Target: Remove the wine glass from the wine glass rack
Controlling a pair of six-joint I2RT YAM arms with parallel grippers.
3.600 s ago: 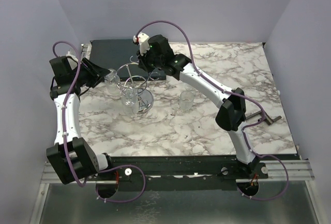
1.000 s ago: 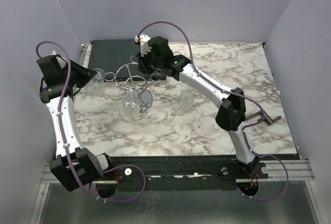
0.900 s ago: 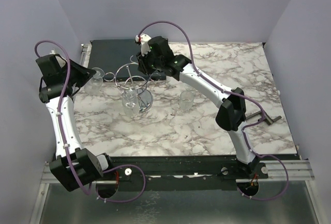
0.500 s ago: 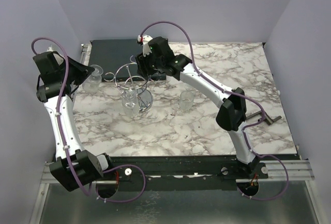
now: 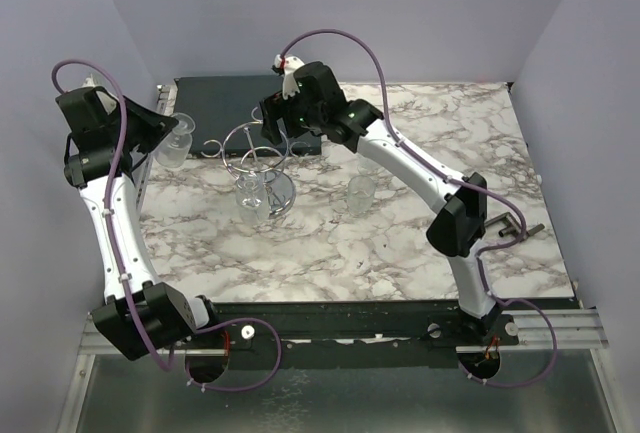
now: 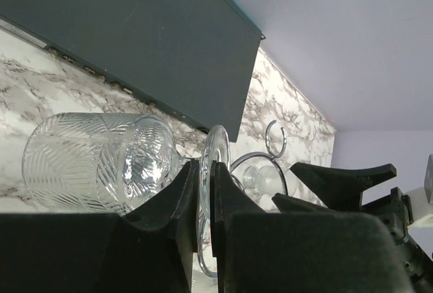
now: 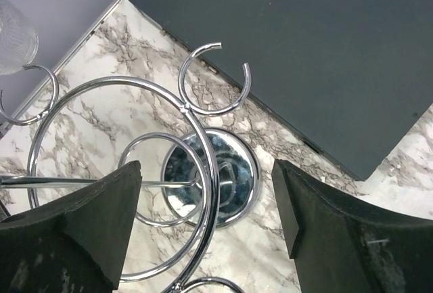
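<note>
My left gripper [image 5: 158,139] is shut on the foot of a cut-pattern wine glass [image 5: 176,143], held upside down in the air to the left of the wine glass rack [image 5: 256,156] and apart from it. In the left wrist view the bowl of the wine glass [image 6: 101,161] points left and its foot disc sits clamped in my left gripper [image 6: 205,169]. My right gripper [image 5: 273,119] hangs open over the rack's back edge. From the right wrist, my right gripper [image 7: 206,220] straddles the chrome ring of the rack [image 7: 206,151] without touching it. A second glass [image 5: 250,193] hangs on the rack.
A third glass [image 5: 360,195] stands upright on the marble table [image 5: 400,253] right of the rack. A dark flat box lies at the back left. A grey T-shaped bar [image 5: 512,225] lies by the right arm. Walls close in on both sides.
My left arm has drawn the wine glass left and up, away from the rack. My right gripper has opened, let go of the rack's ring and risen a little.
</note>
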